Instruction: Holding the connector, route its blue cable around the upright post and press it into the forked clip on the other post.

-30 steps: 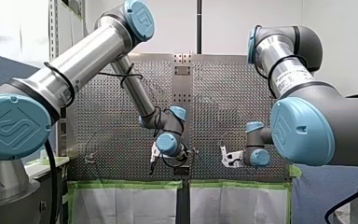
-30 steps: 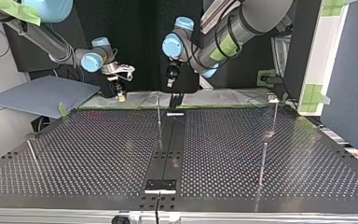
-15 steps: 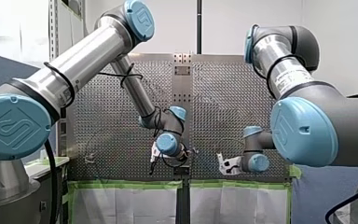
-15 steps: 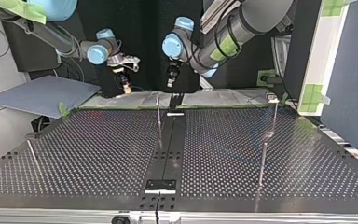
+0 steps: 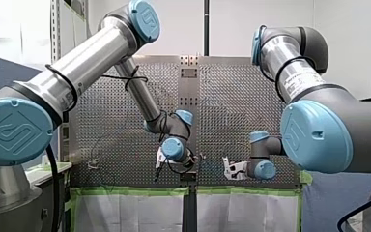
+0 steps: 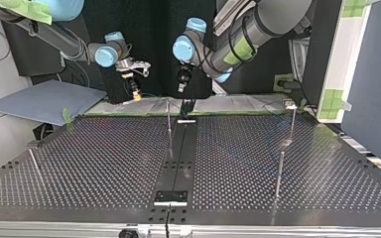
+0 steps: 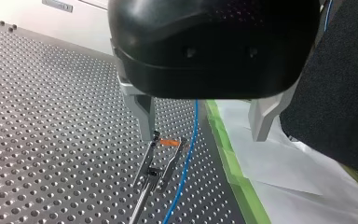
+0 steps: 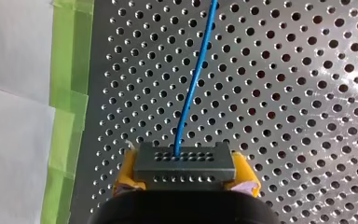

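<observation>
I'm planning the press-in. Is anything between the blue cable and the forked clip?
My left tool hangs open directly above the forked clip, one finger just over a prong. The blue cable runs beside the clip, not in it; nothing else visible intervenes.

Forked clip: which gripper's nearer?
Left. My left gripper hangs open just above the forked clip; my right gripper, holding the connector, is farther off, at its left in the top view.

My right gripper, yellow at its tip, hung over the table's far edge, left of the middle post. My left gripper hung just right of that post, above the black strip. A far-right post, a near-right post and a near-left post stood well apart.
</observation>
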You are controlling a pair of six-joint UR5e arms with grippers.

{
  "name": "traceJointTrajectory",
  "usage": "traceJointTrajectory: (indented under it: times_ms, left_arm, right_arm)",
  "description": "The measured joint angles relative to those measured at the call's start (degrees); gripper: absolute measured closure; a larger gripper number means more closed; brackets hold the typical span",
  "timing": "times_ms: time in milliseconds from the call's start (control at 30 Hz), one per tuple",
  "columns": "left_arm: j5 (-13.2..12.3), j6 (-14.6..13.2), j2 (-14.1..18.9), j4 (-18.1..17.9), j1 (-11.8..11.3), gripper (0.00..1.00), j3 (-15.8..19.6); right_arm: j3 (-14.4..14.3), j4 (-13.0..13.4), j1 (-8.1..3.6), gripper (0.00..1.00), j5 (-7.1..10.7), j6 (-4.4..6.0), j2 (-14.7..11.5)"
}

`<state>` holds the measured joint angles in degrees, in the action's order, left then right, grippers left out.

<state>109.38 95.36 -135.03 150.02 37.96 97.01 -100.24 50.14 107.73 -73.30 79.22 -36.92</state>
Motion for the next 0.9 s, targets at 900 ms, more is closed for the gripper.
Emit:
traceJointTrajectory:
  times_ms: [900]
  left_arm:
    - [2.88,-0.22,-0.10,-2.26,1.68,0.00,2.84]
  right_arm:
    - [-2.45,-2.68,1.61,1.00,-1.03,-6.19,-0.21]
